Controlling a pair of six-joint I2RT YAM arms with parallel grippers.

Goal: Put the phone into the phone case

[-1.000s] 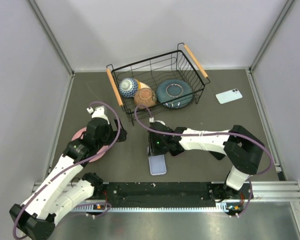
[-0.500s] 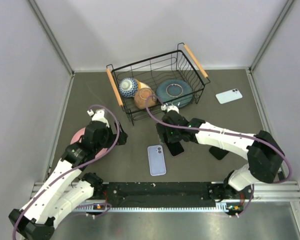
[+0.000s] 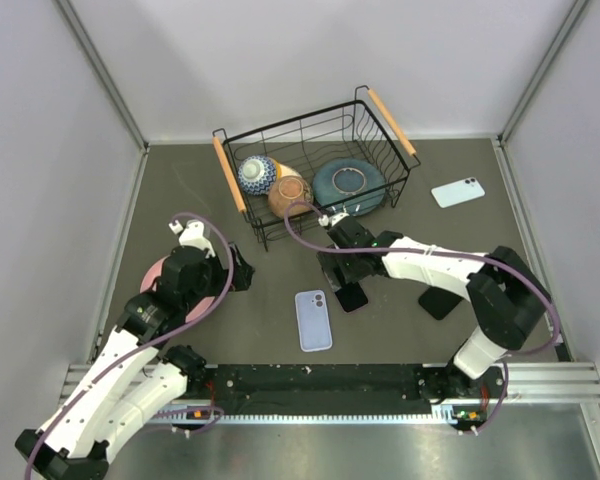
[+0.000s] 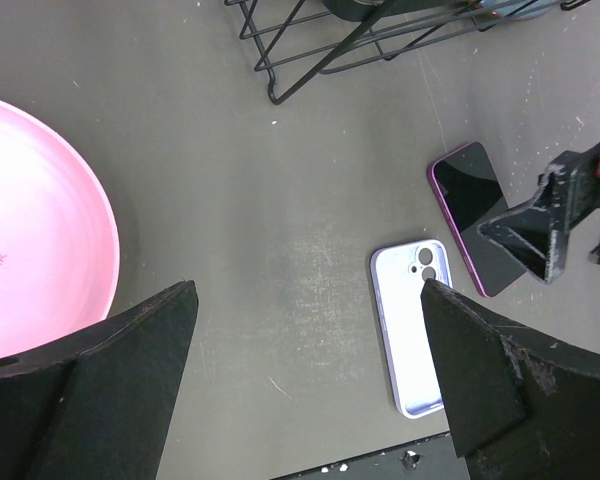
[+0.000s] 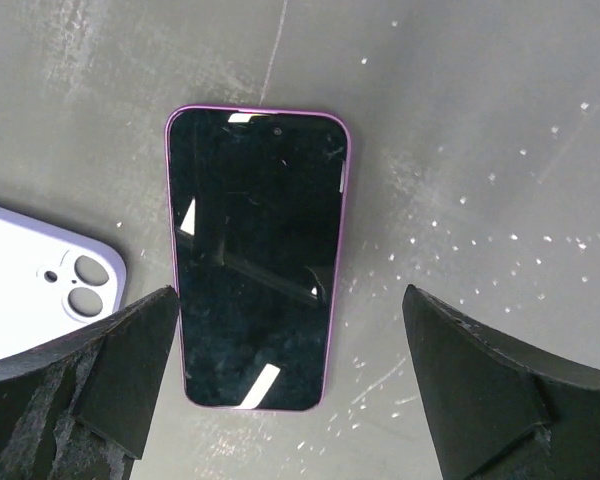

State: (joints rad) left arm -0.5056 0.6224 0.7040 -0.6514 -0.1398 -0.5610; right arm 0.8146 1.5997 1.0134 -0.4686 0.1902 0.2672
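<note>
Find the right gripper [image 5: 290, 300] spread wide, fingers [image 5: 120, 380] empty, straddling the phone [image 5: 255, 240] from above without touching it. Place the phone flat on the table, screen up, just beside the right long edge of the phone case [image 5: 35, 290]. Note a thin strip of table between them, and the phone set a little toward the case's camera-cutout end.

Find the left gripper [image 4: 305, 300] likewise spread wide and empty, held well left of the case, with a pink plate [image 4: 30, 220] farther left again.

Change over the last second:
- Log the right gripper as shifted from directly over the case to over the phone on its right, and still moving.
- Log the case as unmoved or nearly so, now fully exposed.
- Log the left arm as unmoved or nearly so.
- Judge this as the reach for the pick: phone not yet gripped, insertion not begun.

Orientation:
- Read the phone's long axis as roughly parallel to the case's, with a small angle between them.
- Note the earpiece end on the same side as the case's cutout end.
- Read the finger closing line as running across the phone's short width.
- Cannot tell whether the case lies open side up.
</note>
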